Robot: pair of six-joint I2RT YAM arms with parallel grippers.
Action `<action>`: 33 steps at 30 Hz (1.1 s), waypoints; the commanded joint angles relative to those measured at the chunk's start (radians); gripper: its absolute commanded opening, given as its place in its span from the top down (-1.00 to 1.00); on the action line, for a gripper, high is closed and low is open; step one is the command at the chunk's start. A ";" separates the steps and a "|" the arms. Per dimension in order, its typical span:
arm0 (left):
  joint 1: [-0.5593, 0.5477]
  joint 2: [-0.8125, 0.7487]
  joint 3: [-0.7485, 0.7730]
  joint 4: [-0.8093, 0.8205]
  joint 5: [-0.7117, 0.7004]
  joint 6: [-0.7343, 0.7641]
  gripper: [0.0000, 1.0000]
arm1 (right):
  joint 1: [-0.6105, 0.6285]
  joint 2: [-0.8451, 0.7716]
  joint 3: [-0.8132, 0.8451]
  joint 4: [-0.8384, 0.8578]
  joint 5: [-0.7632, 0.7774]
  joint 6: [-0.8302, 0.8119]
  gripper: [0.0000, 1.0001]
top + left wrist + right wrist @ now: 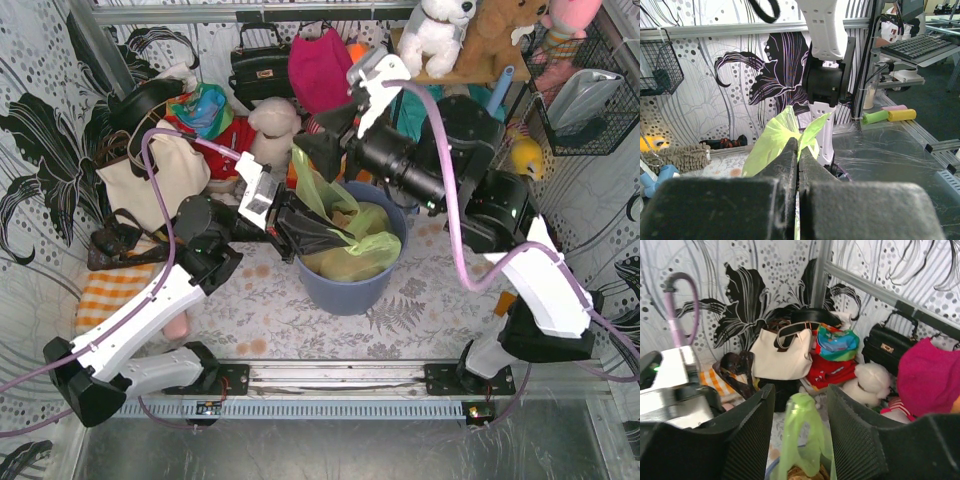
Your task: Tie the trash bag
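Observation:
The trash bag (352, 252) is thin light-green plastic with tan paper showing through, and it sits in the round blue-grey bin (345, 296). My left gripper (291, 230) is at the bag's left side, shut on a strip of the green plastic; in the left wrist view the film (785, 131) sticks up from between the closed fingers (790, 165). My right gripper (312, 152) hovers above the bag's raised handle loop (306, 178), open. In the right wrist view the loop (802, 422) stands between the spread fingers (754, 432), and I cannot tell whether they touch it.
Handbags, a cream tote (152, 178) and plush toys (272, 122) crowd the back wall behind the bin. An orange striped cloth (108, 288) lies at the left. A wire basket (585, 95) hangs at the right. The arm bases stand on a rail (340, 380) at the near edge.

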 commanded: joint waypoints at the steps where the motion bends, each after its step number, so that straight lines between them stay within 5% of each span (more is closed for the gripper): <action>1: 0.002 -0.027 -0.012 0.063 0.009 -0.020 0.96 | -0.078 0.062 0.136 -0.138 -0.090 0.084 0.05; 17: 0.002 -0.030 -0.005 0.039 0.001 -0.017 0.96 | -0.130 0.116 0.148 -0.195 -0.182 0.157 0.02; 33: 0.002 -0.033 0.004 0.014 -0.003 -0.004 0.96 | -0.130 0.161 0.161 -0.209 -0.142 0.166 0.21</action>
